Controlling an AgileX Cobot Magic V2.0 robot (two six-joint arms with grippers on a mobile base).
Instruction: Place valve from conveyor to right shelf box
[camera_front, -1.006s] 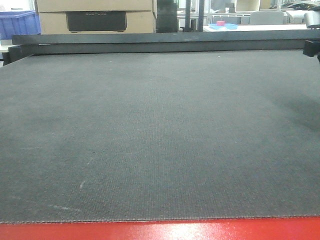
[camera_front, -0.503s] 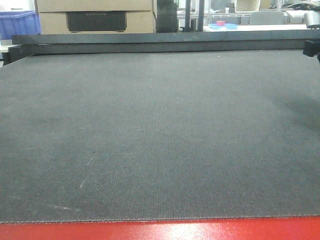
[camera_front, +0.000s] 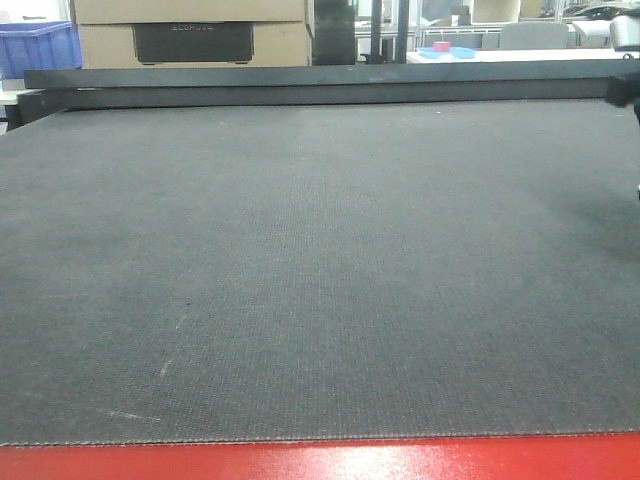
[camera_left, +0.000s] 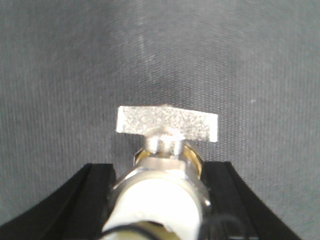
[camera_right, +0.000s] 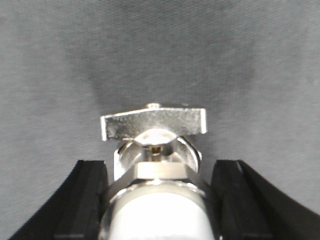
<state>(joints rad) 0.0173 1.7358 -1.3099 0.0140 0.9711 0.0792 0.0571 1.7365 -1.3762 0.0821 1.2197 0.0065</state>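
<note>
Conveyor (camera_front: 320, 250): dark grey woven belt, spread beneath and ahead of both pincers. It fills the background of both wrist views. The front view shows no valve lying on it.
Red edge (camera_front: 320, 462): glossy strip along the near border of the belt. Neither wrist view shows it.
Cardboard boxes (camera_front: 190, 30): stacked beyond the belt's far rail, well away from either pincer.
Blue crate (camera_front: 38, 45): far left of the background, also well away.
Left pincer (camera_left: 160, 167): black fingers (camera_left: 95, 192) pressed against both flanks of a valve, so it looks clamped.
Right pincer (camera_right: 160, 162): black fingers (camera_right: 90, 195) hug the sides of a second valve in the same way.
Left valve (camera_left: 159, 192): silvery body wedged between the left pincer's fingers, with a hint of brass at the neck. Its flat handle (camera_left: 167, 123) lies crosswise just past the fingertips.
Right valve (camera_right: 156, 175): sits between the right pincer's fingers, its bar handle (camera_right: 154, 122) crosswise beyond the tips. I cannot tell whether either valve hangs clear of the belt or touches it.
Done, as I judge it: the grasp is made on both sides.
Left to do: carry a valve to the right shelf box, which no view shows, lower it in and release it.
</note>
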